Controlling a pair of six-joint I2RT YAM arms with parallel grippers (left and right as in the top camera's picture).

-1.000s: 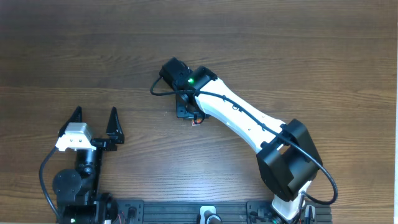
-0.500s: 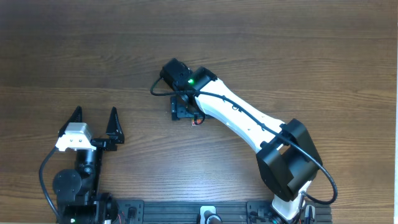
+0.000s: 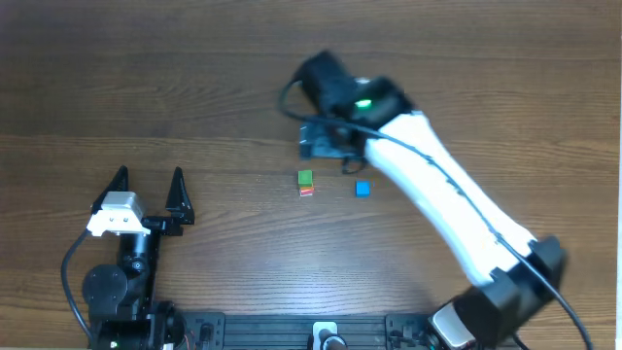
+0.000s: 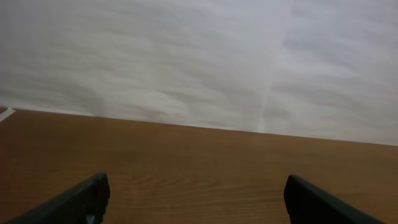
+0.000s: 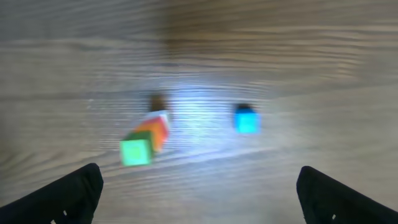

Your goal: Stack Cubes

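Since half a second ago the right gripper (image 3: 328,146) has lifted off the cubes and swung up the table (image 3: 505,58), its jaws now wide and empty; uncovered below it, the green cube (image 3: 305,177) sits stacked on the orange cube (image 3: 306,192); the blue cube (image 3: 362,189) lies near them, apart; the left gripper (image 3: 150,181) stays spread wide, well to the left.

We saw a green cube (image 5: 135,152) stacked on an orange cube (image 5: 155,132), with a blue cube (image 5: 247,119) apart from them on the wooden worktop (image 5: 311,62). Our right pincer (image 5: 199,186) hung above, its fingers spread wide.
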